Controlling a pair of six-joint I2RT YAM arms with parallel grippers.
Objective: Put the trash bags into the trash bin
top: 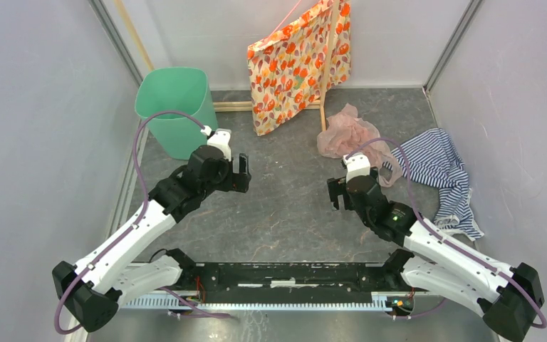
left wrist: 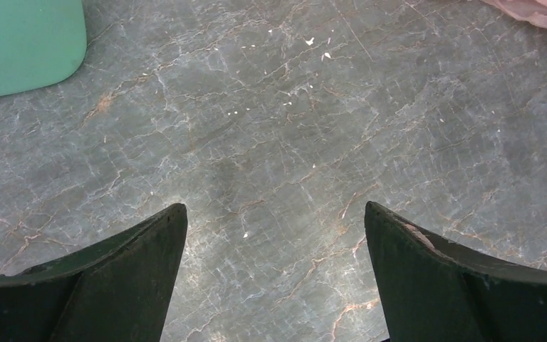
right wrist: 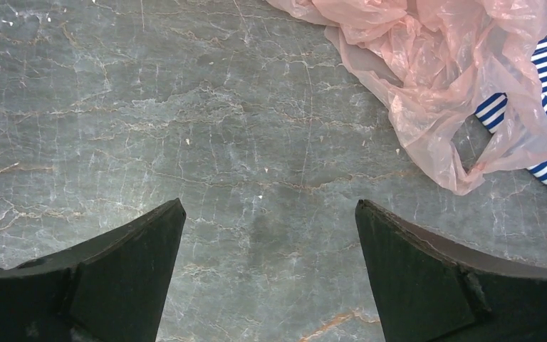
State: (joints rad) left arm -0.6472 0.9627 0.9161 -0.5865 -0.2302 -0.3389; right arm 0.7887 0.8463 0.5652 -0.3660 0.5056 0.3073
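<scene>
**Both claws wide over the table, bin in the far-left corner**

You had pale walls shutting in the grey marbled tabletop (top: 285, 214) on the left, right and far sides. A thin wooden strip (top: 231, 106) ran along the far edge between the bin and the hanging bag. Bare marbled surface lay between your two arms, from the near rail to that far strip.

Your left gripper (top: 241, 174) hung over the left-centre of the table with its jaws spread wide and nothing between them. The left wrist view showed only stone between the fingers of the left gripper (left wrist: 274, 214). Your right gripper (top: 335, 193) hung at right-centre, equally wide and holding nothing, as the right wrist view showed (right wrist: 269, 210).

The mint-green plastic wastebasket with the rounded-square rim (top: 173, 107) stood upright in the far-left corner, near the left wall and just beyond your left gripper. Its lower wall showed at the top-left of the left wrist view (left wrist: 21, 43). Through its mouth you saw only its own green inner walls.

The crumpled translucent pink plastic trash bag (top: 349, 135) lay on the table just beyond your right gripper, and it filled the upper right of the right wrist view (right wrist: 434, 78). It touched the blue-and-white striped fabric (top: 438, 174) spread towards the right wall. The orange floral-patterned bag (top: 299, 64) hung at the far centre beside an upright wooden stick (top: 325, 78).
</scene>
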